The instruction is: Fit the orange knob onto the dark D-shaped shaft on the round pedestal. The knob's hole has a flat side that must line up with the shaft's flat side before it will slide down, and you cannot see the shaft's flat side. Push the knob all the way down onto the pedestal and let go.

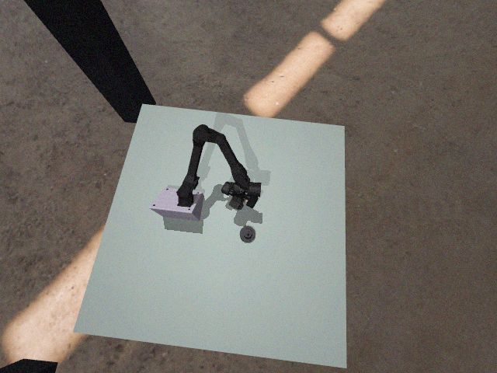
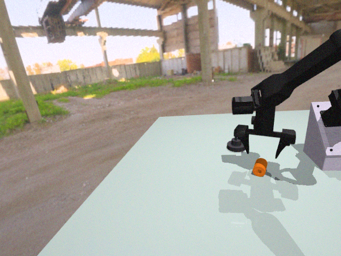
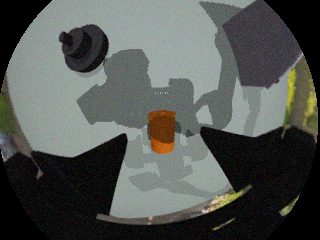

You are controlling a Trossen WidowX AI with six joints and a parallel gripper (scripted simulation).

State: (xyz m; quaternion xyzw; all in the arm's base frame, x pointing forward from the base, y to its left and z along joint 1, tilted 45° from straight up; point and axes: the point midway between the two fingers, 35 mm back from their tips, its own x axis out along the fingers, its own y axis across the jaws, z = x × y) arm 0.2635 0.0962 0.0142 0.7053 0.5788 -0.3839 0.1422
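My pincer (image 1: 245, 204) (image 2: 262, 156) (image 3: 166, 134) is above the knob (image 2: 260, 167) (image 3: 162, 132); in the exterior view, the pedestal (image 2: 235, 146) (image 3: 86, 49) (image 1: 247, 234) lies farther left.
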